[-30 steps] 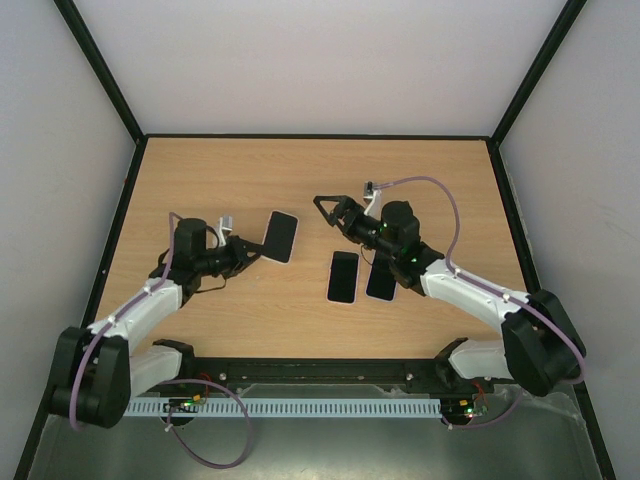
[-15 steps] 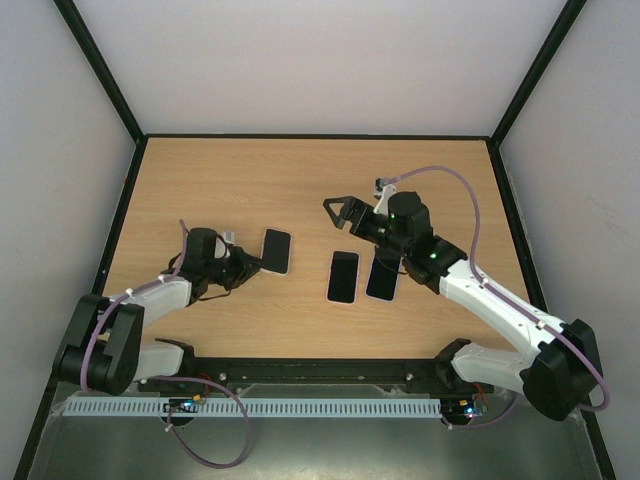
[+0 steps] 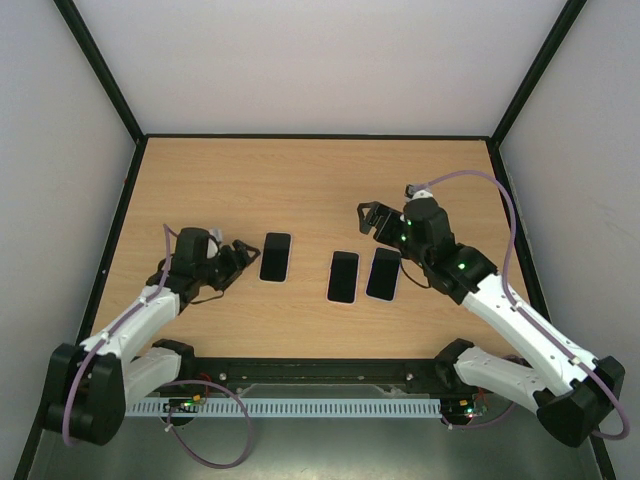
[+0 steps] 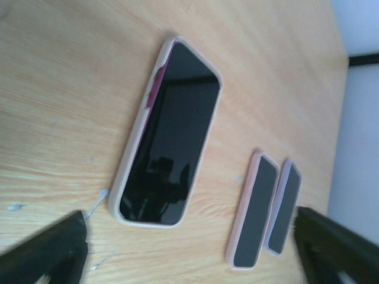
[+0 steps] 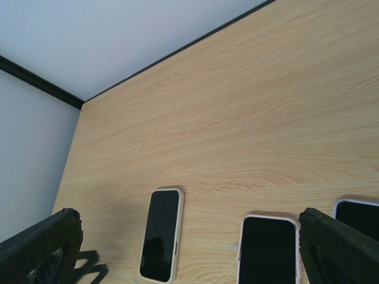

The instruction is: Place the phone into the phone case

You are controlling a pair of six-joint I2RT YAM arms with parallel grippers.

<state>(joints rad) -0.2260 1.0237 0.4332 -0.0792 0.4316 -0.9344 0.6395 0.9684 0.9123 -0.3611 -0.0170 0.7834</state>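
Just right of the left gripper [image 3: 238,258], the phone [image 3: 275,257] lies flat on the wooden table [image 3: 300,170], screen up and dark, sitting inside its pale phone case [image 4: 125,171]. That's the relation to watch. From above, its long axis runs near-to-far across the table, tipped only slightly, so the left fingers face its long left side rather than an end. Nothing touches it: the left jaws are spread wide and hold nothing, with the handset just beside them.

Closer in, on the left wrist view, a magenta sliver [image 4: 155,89] shows along one long edge by a corner, between glass and case rim. My read is that this corner may not be fully seated, though it could be lining. Which end is the top of the handset, I can't tell.

Over on the other side, the right gripper [image 3: 372,218] hangs with its fingers equally wide and empty, off to the right beyond two more cased phones [image 3: 343,277] lying side by side, parallel to the first. So the left arm is clearly nearer, and any pressing down on that edge looks like its job.
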